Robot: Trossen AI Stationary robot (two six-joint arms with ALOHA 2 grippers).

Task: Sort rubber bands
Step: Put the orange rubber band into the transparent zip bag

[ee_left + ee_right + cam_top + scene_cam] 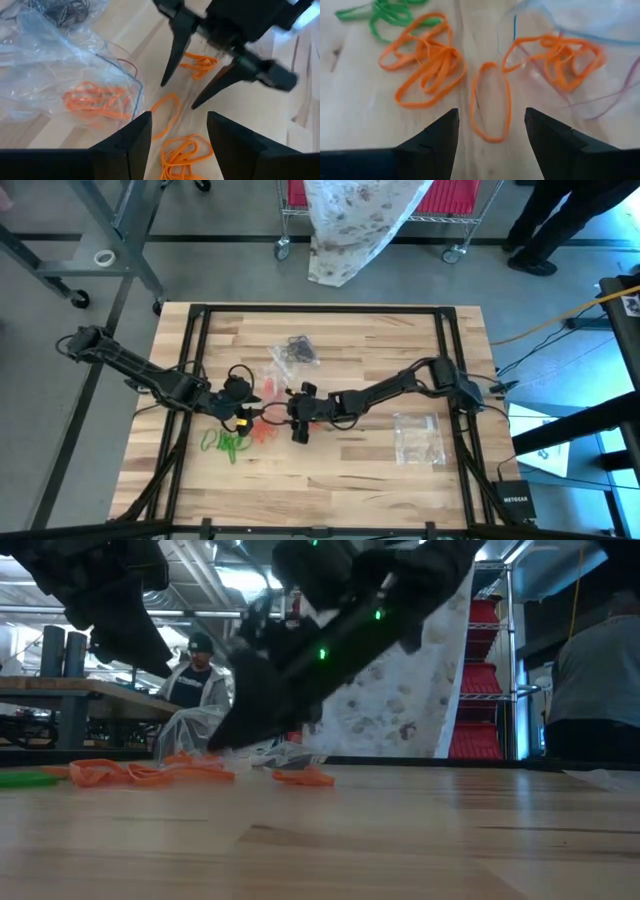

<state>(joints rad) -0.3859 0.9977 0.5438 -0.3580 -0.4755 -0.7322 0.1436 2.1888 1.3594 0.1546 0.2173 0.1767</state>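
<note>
Right tool (491, 131) is open right over the single orange band (490, 101) lying flat on the counter (360, 100) just beside the clear bag (580, 30), so I'd drop straight down and pinch one side; left tool (175, 134) waits open nearby.

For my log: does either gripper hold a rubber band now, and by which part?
Neither holds anything. The right gripper is open over a single orange band lying flat. The left gripper is open too.
</note>
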